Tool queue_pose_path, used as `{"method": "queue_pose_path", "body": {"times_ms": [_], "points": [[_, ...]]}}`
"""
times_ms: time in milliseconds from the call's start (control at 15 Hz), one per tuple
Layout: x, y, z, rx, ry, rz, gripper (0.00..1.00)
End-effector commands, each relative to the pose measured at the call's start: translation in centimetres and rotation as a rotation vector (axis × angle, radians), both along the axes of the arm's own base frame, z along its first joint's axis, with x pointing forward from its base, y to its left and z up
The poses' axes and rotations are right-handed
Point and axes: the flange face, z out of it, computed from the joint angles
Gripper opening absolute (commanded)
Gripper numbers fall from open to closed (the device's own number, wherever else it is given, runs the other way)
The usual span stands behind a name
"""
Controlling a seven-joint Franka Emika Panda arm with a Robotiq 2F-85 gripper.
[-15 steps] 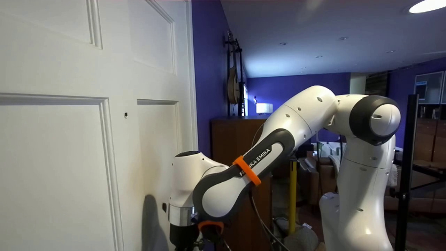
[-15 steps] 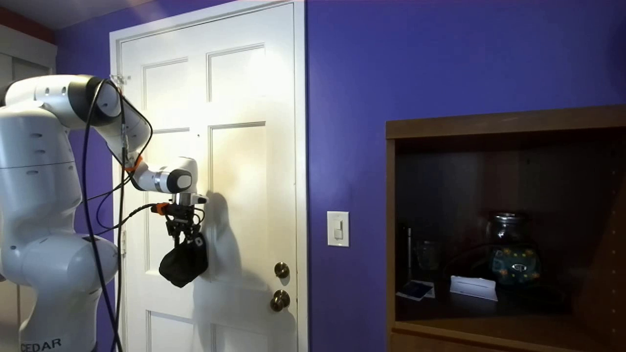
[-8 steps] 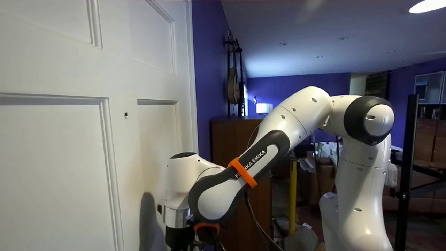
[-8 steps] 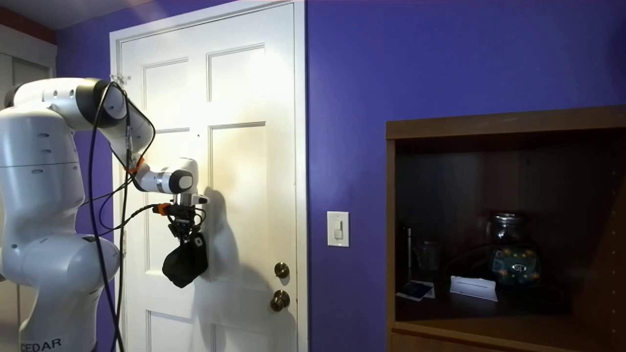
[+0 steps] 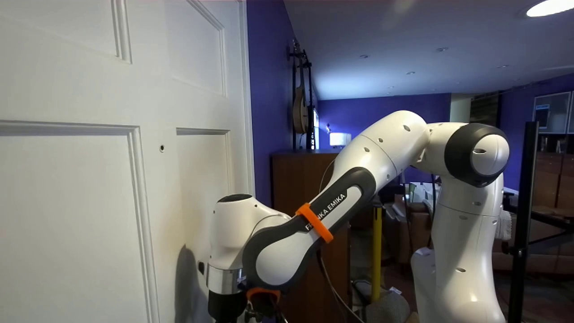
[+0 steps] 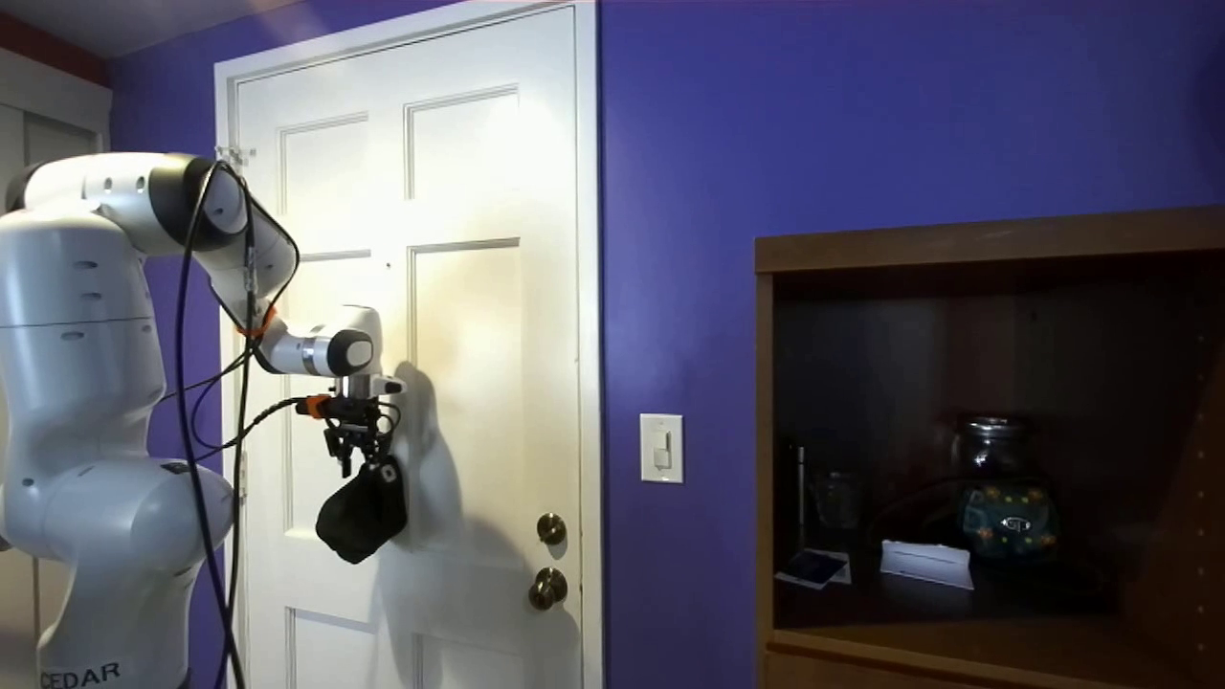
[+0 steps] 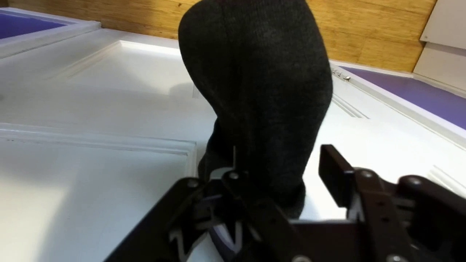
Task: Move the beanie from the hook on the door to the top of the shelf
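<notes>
The black beanie point(image 6: 362, 512) hangs against the white door point(image 6: 478, 335), directly below my gripper point(image 6: 364, 463). Seen from the wrist, the beanie point(image 7: 265, 83) runs down behind the left finger, and a clear gap separates it from the right finger's pad point(image 7: 336, 174). My gripper point(image 7: 285, 169) has its fingers apart and grips nothing. The hook cannot be made out for certain; a small pale patch shows at the beanie's upper edge. The brown shelf point(image 6: 986, 239) stands to the right along the purple wall; its flat top point(image 5: 305, 152) shows behind the arm.
Two brass knobs point(image 6: 549, 565) sit low on the door. A light switch point(image 6: 661, 448) is on the wall between door and shelf. Inside the shelf are a jar point(image 6: 991, 445), a patterned bag point(image 6: 1010, 522) and a white box point(image 6: 926, 563). Loose cables point(image 6: 244, 383) hang from the arm.
The fingers came together half a second ago and have spread apart again. My arm has shifted slightly closer to the door. The beanie stays hanging, moved only a little.
</notes>
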Motion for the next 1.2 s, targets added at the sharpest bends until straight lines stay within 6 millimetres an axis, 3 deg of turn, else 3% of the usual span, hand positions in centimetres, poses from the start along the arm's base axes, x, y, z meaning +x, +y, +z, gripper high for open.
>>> {"method": "queue_pose_path", "body": {"times_ms": [0,133,200,333,867,1133], "points": [[-0.3,0.9,0.0,-0.005,-0.024,-0.005,0.85],[-0.3,1.0,-0.5,-0.001,-0.013,0.001,0.98],[-0.3,1.0,-0.5,0.001,-0.016,0.003,0.56],[-0.4,1.0,-0.5,-0.014,-0.029,0.007,0.59],[-0.2,0.7,-1.2,-0.043,-0.036,0.029,0.03],[-0.6,0.1,-0.1,-0.057,-0.048,0.020,0.00]]}}
